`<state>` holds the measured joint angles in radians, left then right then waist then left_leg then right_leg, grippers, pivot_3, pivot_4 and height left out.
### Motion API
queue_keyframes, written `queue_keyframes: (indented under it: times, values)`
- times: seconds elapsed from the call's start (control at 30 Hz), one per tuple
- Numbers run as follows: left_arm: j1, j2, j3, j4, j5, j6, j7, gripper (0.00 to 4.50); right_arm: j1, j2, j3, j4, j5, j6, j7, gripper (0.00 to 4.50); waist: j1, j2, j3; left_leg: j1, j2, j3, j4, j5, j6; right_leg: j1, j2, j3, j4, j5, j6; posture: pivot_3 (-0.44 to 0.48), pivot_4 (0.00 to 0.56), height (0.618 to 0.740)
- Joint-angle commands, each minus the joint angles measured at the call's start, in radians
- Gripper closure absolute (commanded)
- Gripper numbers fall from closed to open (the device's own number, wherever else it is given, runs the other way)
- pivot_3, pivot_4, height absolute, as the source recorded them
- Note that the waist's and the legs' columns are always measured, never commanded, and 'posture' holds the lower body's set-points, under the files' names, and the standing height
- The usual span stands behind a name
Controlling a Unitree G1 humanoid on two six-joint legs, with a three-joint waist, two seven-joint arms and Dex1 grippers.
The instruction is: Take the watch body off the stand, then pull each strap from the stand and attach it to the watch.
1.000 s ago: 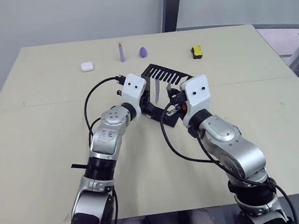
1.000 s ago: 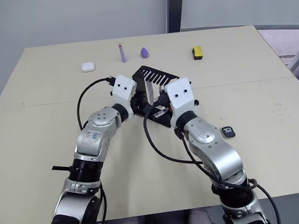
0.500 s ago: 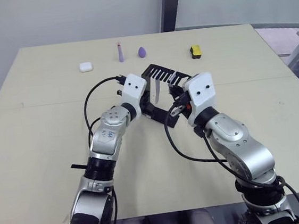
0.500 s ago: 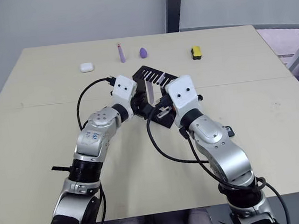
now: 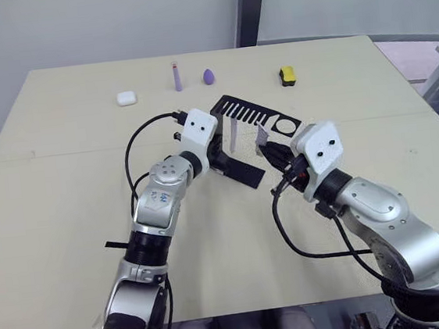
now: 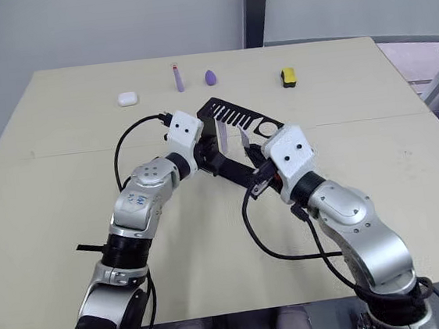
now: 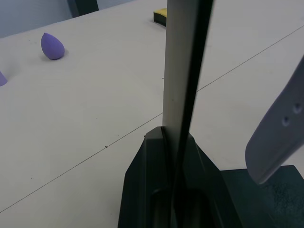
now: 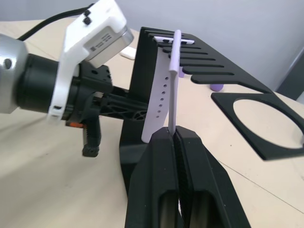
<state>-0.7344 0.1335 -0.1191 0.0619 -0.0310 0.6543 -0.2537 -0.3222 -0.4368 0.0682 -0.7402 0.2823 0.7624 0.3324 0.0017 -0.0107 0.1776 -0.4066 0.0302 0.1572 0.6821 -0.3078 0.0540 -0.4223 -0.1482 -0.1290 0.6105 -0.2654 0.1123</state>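
Observation:
The black stand (image 5: pixel 246 174) sits mid-table, its comb top ending in a round ring (image 5: pixel 287 126). My left gripper (image 5: pixel 218 161) is shut on the stand's upright (image 7: pixel 183 71). One pale lavender strap (image 5: pixel 232 136) hangs from the comb. My right gripper (image 8: pixel 174 131) is shut on the lower end of the other strap (image 8: pixel 174 76), seen edge-on and reaching up to the comb's front edge. Whether this strap is free of its slot I cannot tell. The hanging strap (image 8: pixel 159 102) shows its holes just behind it. The watch body is hidden.
Along the table's far side lie a white earbud case (image 5: pixel 125 98), a purple stick (image 5: pixel 176 76), a purple egg-shaped sponge (image 5: pixel 209 76) and a yellow-and-black block (image 5: pixel 288 75). Bare table spreads to the left and right of both arms.
My right gripper has drawn back to the right and toward me with a strap in it, uncovering the stand's ring. The left gripper has kept its hold on the upright.

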Motion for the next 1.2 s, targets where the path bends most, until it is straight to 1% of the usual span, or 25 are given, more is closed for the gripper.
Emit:
queue_keyframes:
  times: [0.03,0.23,0.3,0.33,0.4,0.43,0.53,0.57,0.67,0.77,0.87,0.93,0.97,1.07,1.13,1.17,1.2]
  values:
    - [0.005,-0.005,-0.012,-0.002,0.001,0.006,-0.009,4.5,0.016,-0.006,-0.04,-0.059,0.045,-0.016,0.032,4.48,0.001,0.0,0.0,0.0,0.0,0.0,0.0,0.0,0.0,0.0,0.0,0.0,0.0,0.0,0.0,0.0,0.15,0.74]
    - [0.015,0.006,-0.016,-0.008,-0.008,0.015,-0.031,4.5,0.088,-0.024,-0.151,-0.084,0.168,0.022,0.068,4.48,0.003,0.0,0.0,0.0,0.0,0.0,0.0,0.0,0.0,0.0,0.0,0.0,0.0,0.0,0.0,0.0,0.15,0.74]
    - [0.034,0.011,-0.003,-0.038,-0.032,0.021,-0.054,3.86,0.108,-0.035,-0.181,-0.088,0.206,0.033,0.079,4.5,0.003,0.0,0.0,0.0,0.0,0.0,0.0,0.0,0.0,0.0,0.0,0.0,0.0,0.0,0.0,0.0,0.15,0.74]
    - [0.042,0.018,0.006,-0.058,-0.043,0.03,-0.066,3.62,0.116,-0.042,-0.195,-0.09,0.224,0.038,0.085,4.5,0.002,0.0,0.0,0.0,0.0,0.0,0.0,0.0,0.0,0.0,0.0,0.0,0.0,0.0,0.0,0.0,0.15,0.74]
    - [0.064,0.042,0.028,-0.099,-0.067,0.047,-0.093,2.61,0.132,-0.054,-0.219,-0.093,0.259,0.045,0.095,4.5,0.0,0.0,0.0,0.0,0.0,0.0,0.0,0.0,0.0,0.0,0.0,0.0,0.0,0.0,0.0,0.0,0.15,0.74]
    - [0.077,0.063,0.038,-0.117,-0.077,0.048,-0.112,2.15,0.139,-0.061,-0.231,-0.094,0.277,0.047,0.101,4.5,-0.002,0.0,0.0,0.0,0.0,0.0,0.0,0.0,0.0,0.0,0.0,0.0,0.0,0.0,0.0,0.0,0.15,0.74]
    - [0.117,0.141,0.086,-0.137,-0.12,0.025,-0.183,0.52,0.151,-0.083,-0.259,-0.091,0.34,0.058,0.117,4.5,-0.006,0.0,0.0,0.0,0.001,0.0,-0.001,0.0,-0.001,-0.001,0.0,0.0,0.0,0.0,0.0,0.0,0.15,0.74]
    - [0.124,0.161,0.104,-0.138,-0.138,0.023,-0.202,0.05,0.152,-0.092,-0.265,-0.09,0.36,0.062,0.126,4.5,-0.005,0.0,0.0,0.0,0.001,0.0,-0.001,0.0,-0.001,-0.001,0.0,0.0,0.0,0.0,-0.001,0.0,0.15,0.74]
    - [0.145,0.23,0.135,-0.164,-0.215,0.023,-0.319,0.01,0.153,-0.129,-0.281,-0.087,0.427,0.069,0.165,4.5,-0.003,0.0,0.0,0.0,0.001,0.0,-0.001,-0.001,-0.001,-0.001,0.0,0.0,0.0,-0.001,-0.001,0.0,0.15,0.74]
    - [0.172,0.307,0.192,-0.219,-0.357,0.069,-0.478,0.01,0.145,-0.164,-0.308,-0.072,0.53,0.085,0.204,4.5,-0.001,0.0,0.0,0.0,0.001,0.0,-0.001,-0.001,-0.001,-0.001,0.0,0.0,0.0,-0.001,-0.001,0.0,0.15,0.74]
    - [0.163,0.369,0.244,-0.252,-0.521,0.157,-0.608,0.01,0.123,-0.199,-0.337,-0.042,0.653,0.112,0.236,4.5,-0.001,0.0,0.0,0.0,0.001,0.0,0.0,-0.001,-0.001,-0.001,-0.001,0.0,0.0,-0.001,-0.001,0.0,0.15,0.74]
    - [0.125,0.39,0.254,-0.274,-0.65,0.232,-0.699,0.01,0.096,-0.234,-0.339,-0.007,0.741,0.14,0.279,4.5,-0.001,0.0,0.0,0.0,0.001,-0.001,0.0,-0.001,-0.001,-0.001,-0.001,0.0,-0.001,-0.001,-0.001,0.0,0.15,0.74]
    - [0.111,0.395,0.253,-0.278,-0.685,0.252,-0.722,0.01,0.085,-0.249,-0.337,0.006,0.769,0.147,0.291,4.5,0.0,0.0,0.0,0.0,0.001,-0.001,0.0,-0.001,-0.001,0.0,-0.001,-0.001,0.0,-0.001,-0.001,0.0,0.15,0.74]
    - [0.067,0.357,0.22,-0.26,-0.739,0.271,-0.737,0.01,0.033,-0.252,-0.301,0.074,0.811,0.145,0.317,4.5,0.0,0.0,0.0,0.0,0.0,-0.002,0.0,-0.001,-0.001,0.001,-0.001,-0.001,-0.001,-0.001,-0.001,0.0,0.15,0.74]
    - [0.055,0.34,0.21,-0.249,-0.768,0.277,-0.753,0.52,0.004,-0.242,-0.275,0.113,0.813,0.144,0.316,4.5,-0.001,0.0,0.0,0.001,0.0,-0.002,0.0,-0.001,-0.001,0.002,0.0,-0.001,-0.001,-0.001,-0.001,0.0,0.15,0.74]
    - [0.053,0.338,0.208,-0.246,-0.78,0.28,-0.759,0.86,-0.005,-0.24,-0.267,0.124,0.814,0.144,0.315,4.5,-0.002,0.0,0.0,0.001,0.0,-0.002,0.0,-0.001,-0.001,0.002,0.0,-0.001,-0.001,-0.001,-0.001,0.0,0.15,0.74]
    - [0.051,0.335,0.204,-0.244,-0.794,0.288,-0.768,1.31,-0.01,-0.241,-0.258,0.13,0.822,0.146,0.32,4.5,-0.003,0.0,0.0,0.001,0.0,-0.002,0.0,-0.001,-0.001,0.002,0.0,-0.002,-0.001,-0.001,-0.001,0.0,0.15,0.74]
